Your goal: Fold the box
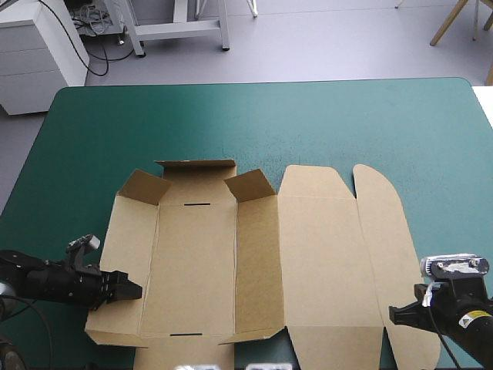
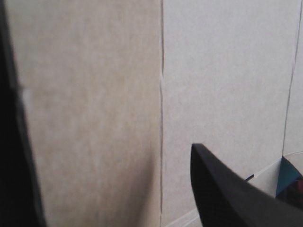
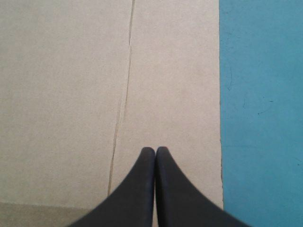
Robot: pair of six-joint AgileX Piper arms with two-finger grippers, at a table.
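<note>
The brown box (image 1: 308, 254) lies opened out on the teal-green cover, base panel to the left and lid panel to the right. Its left wall (image 1: 127, 247) lies flat, and the rear flaps (image 1: 196, 166) stand partly raised. My left gripper (image 1: 132, 290) is open at that left wall's near half. In the left wrist view the board (image 2: 94, 94) fills the space between its spread fingers (image 2: 227, 189). My right gripper (image 1: 393, 314) is shut, its tip resting over the lid's rounded tuck flap (image 1: 393, 247). Board (image 3: 71, 94) lies under and ahead of the right gripper (image 3: 155, 150).
Bare teal-green cover (image 1: 308, 123) stretches from the box to the table's far edge. A strip of cover (image 3: 260, 118) also shows just beside the tuck flap's outer edge. The box's near edge reaches the table's front.
</note>
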